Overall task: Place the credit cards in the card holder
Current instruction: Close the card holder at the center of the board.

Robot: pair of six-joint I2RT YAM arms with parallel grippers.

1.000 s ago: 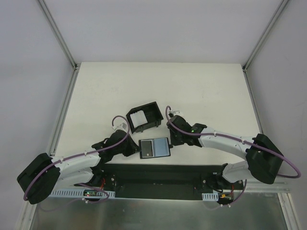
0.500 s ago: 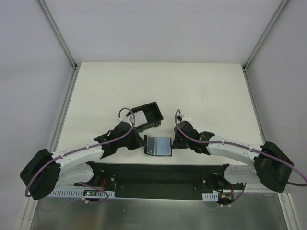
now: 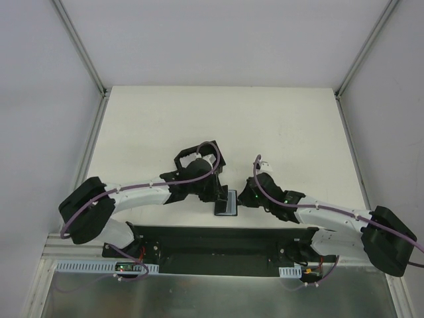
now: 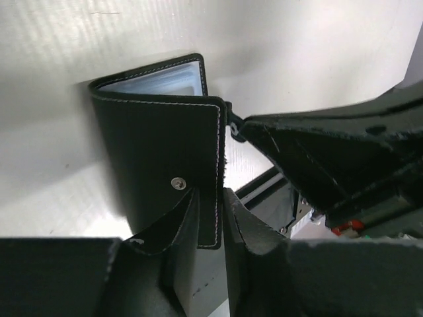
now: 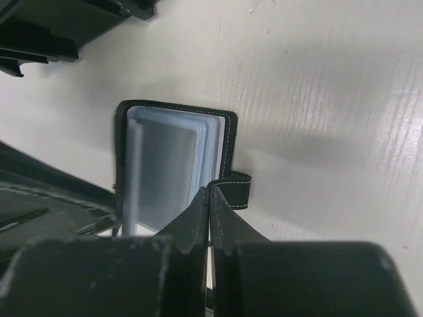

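1. Robotics lab test cell: left arm (image 3: 142, 194) and right arm (image 3: 331, 215), strung with purple cable (image 3: 199, 173), bolted to a black base plate (image 3: 218, 244) at bottom centre.
2. White table (image 3: 218, 119) fills mid-frame.
3. Aluminium frame rails (image 3: 79, 46) and plain grey panels (image 3: 212, 40) enclose it at left, right and top.

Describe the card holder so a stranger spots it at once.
On the white table, look by the near edge, between the left gripper and right gripper. The card holder is the small black wallet, half folded, bluish-grey inside, unlike the bigger walled black box behind it.
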